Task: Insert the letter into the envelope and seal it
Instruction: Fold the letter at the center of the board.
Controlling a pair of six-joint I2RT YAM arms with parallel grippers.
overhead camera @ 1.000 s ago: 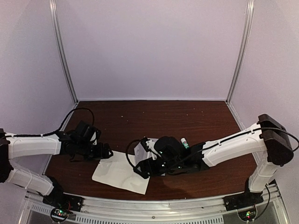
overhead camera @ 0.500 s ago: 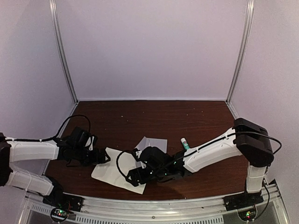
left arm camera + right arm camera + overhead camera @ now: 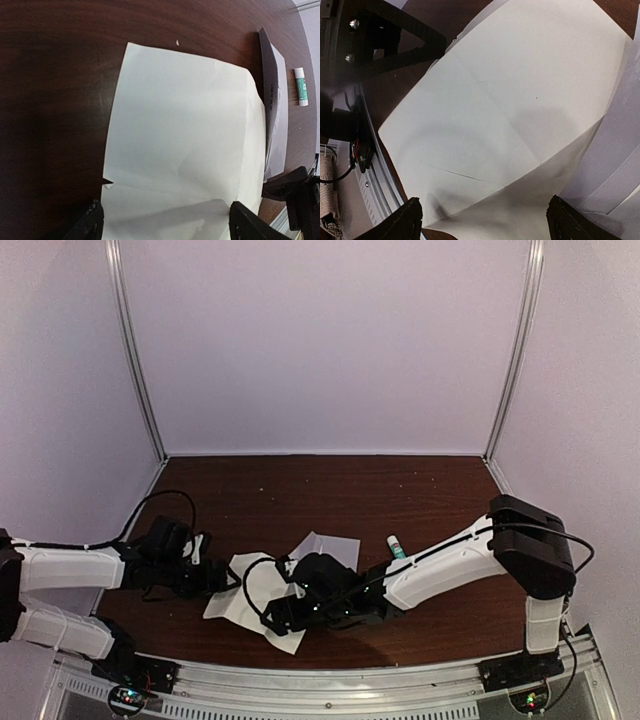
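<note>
On dark wood (image 3: 55,100), left claw (image 3: 167,222) and right claw (image 3: 485,220) gape over the creased letter (image 3: 185,135).

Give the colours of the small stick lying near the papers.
The stick is white with a green band; left wrist view shows it best.

Pale lavender walls (image 3: 330,340) enclose a dark wooden table (image 3: 330,490).
</note>
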